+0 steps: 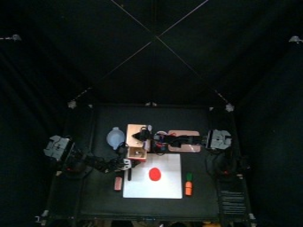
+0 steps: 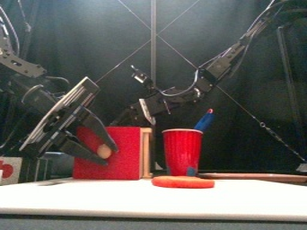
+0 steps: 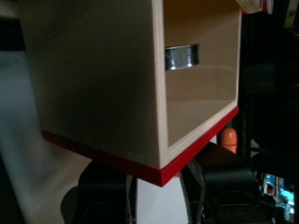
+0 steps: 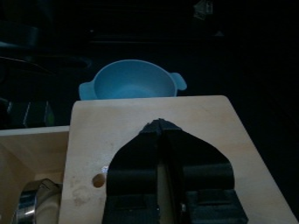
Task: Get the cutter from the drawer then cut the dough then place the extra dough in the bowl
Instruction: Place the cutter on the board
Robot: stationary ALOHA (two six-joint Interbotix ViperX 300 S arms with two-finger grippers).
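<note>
top view: wooden box (image 1: pixel 137 133) sat toward the back of the table (image 1: pixel 83 199), with the blue-grey bowl (image 1: pixel 113 136) just beside it on the left. the white board (image 1: pixel 172 161) lay in front, carrying the flat red dough (image 1: pixel 151 174), and the red cup (image 1: pixel 187 187) stood behind the dough. left arm came in at the box's front end and right arm reached over the box top. finger state was too small to read here.

front view: left fingers (image 2: pixel 96 146) were closed on the knob of the red drawer front (image 2: pixel 120 163), with the drawer standing out toward the front. right fingers (image 2: pixel 146 119) were down on the box top. the dough was a whole disc, not yet cut, in front of the cup.

left wrist view: it looked along the open drawer's pale side. a small shiny patch showed deep inside, probably the cutter, but couldn't be sure.

right wrist view: right fingers were pressed together, holding nothing, tips resting on the box top. the cutter (image 4: pixel 33 206) lay in the open drawer, just beside and below those fingers. only a curved bit of metal rim showed. the wire handle was hidden, so which way it lay couldn't be told.

judgement: right arm was nearer and free, while left was busy holding the drawer. the pick would need the right fingers to come off the box top, shift sideways over the drawer opening and spread.
</note>
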